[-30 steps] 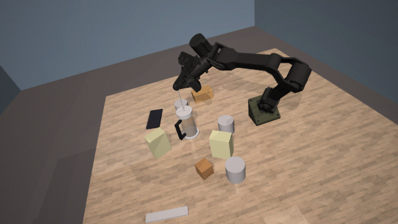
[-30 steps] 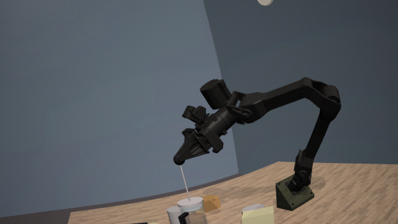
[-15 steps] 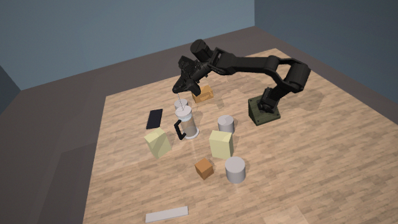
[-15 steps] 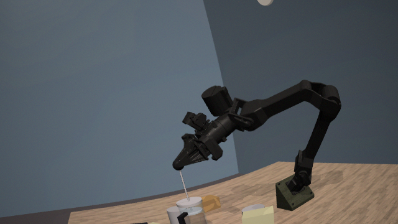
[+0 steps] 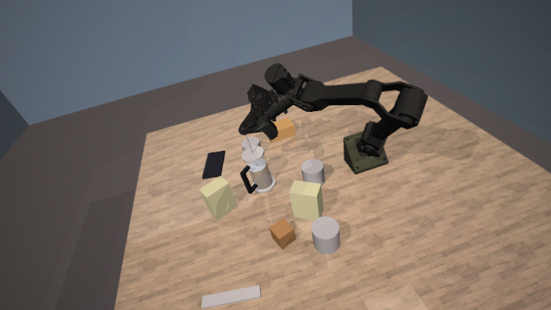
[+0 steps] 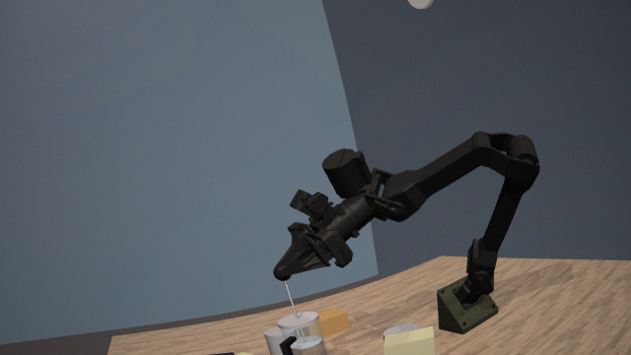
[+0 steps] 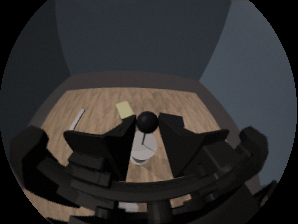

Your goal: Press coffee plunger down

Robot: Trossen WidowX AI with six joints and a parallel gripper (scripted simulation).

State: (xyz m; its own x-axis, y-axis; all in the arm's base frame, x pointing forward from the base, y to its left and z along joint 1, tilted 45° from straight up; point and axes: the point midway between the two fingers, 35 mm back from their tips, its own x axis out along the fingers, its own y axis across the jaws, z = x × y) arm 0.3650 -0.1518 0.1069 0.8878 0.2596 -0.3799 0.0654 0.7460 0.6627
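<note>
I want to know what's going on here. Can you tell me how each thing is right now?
Gripper: shut on the plunger knob.
Plunger knob: held between the fingers.
Plunger rod: partly pressed down.
Coffee press: standing upright on the table.
Lid: on the press.
</note>
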